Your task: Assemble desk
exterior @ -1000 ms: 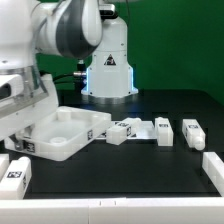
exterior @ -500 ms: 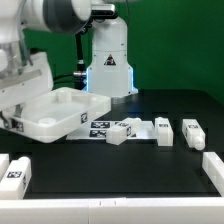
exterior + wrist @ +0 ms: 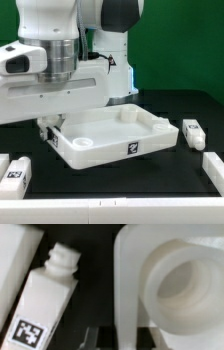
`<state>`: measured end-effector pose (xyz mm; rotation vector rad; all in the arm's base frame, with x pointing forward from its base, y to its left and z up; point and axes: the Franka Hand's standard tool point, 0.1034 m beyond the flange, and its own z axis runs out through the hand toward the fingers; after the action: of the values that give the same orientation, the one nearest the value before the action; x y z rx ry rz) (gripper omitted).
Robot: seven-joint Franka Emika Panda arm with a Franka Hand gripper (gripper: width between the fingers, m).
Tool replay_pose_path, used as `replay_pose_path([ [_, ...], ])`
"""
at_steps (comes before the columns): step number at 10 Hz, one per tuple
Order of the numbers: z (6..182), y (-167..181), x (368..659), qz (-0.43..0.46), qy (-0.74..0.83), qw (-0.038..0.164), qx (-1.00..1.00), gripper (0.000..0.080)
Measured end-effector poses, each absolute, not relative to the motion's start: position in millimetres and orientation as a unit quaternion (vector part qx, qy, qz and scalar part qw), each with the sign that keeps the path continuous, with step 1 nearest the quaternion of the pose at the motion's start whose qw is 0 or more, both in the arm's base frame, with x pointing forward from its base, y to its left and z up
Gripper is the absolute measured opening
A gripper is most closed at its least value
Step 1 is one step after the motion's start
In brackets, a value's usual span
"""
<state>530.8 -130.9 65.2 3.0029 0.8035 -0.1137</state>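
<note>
The white desk tabletop (image 3: 110,135), rim up with round corner sockets and a tag on its near wall, fills the middle of the exterior view. My gripper (image 3: 45,128) is at its left corner, mostly hidden under the arm's wrist. In the wrist view my gripper (image 3: 122,336) is shut on the tabletop's rim (image 3: 130,274), with a finger on each side of the wall, next to a corner socket (image 3: 185,280). A white leg (image 3: 45,303) with a peg end and a tag lies beside the rim. Another leg (image 3: 191,133) lies at the exterior view's right.
The arm's base (image 3: 112,70) stands behind the tabletop. Two more white blocks lie at the front, one at the exterior view's left (image 3: 15,170) and one at the right (image 3: 213,168). The marker board is hidden behind the tabletop.
The arm has swung forward and carried the tabletop toward the exterior view's right, turning it. The tabletop now hides the marker board and the middle legs seen earlier.
</note>
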Motion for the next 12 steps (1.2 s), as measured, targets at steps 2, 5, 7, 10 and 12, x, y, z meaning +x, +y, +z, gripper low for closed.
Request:
replay_pose_path([
  [2,64.0,-130,528,-0.038,0.258,0.015,0.965,0.0054],
  [5,66.7,-123,543,-0.031,0.164,0.021,0.986,0.0054],
  [7,54.9,-111,565,-0.021,0.043,0.025,0.999,0.0054],
  [10,39.9,-103,566,-0.024,0.023,0.024,0.999,0.0054],
  [12,38.8,-103,566,-0.025,0.023,0.024,0.999,0.0054],
])
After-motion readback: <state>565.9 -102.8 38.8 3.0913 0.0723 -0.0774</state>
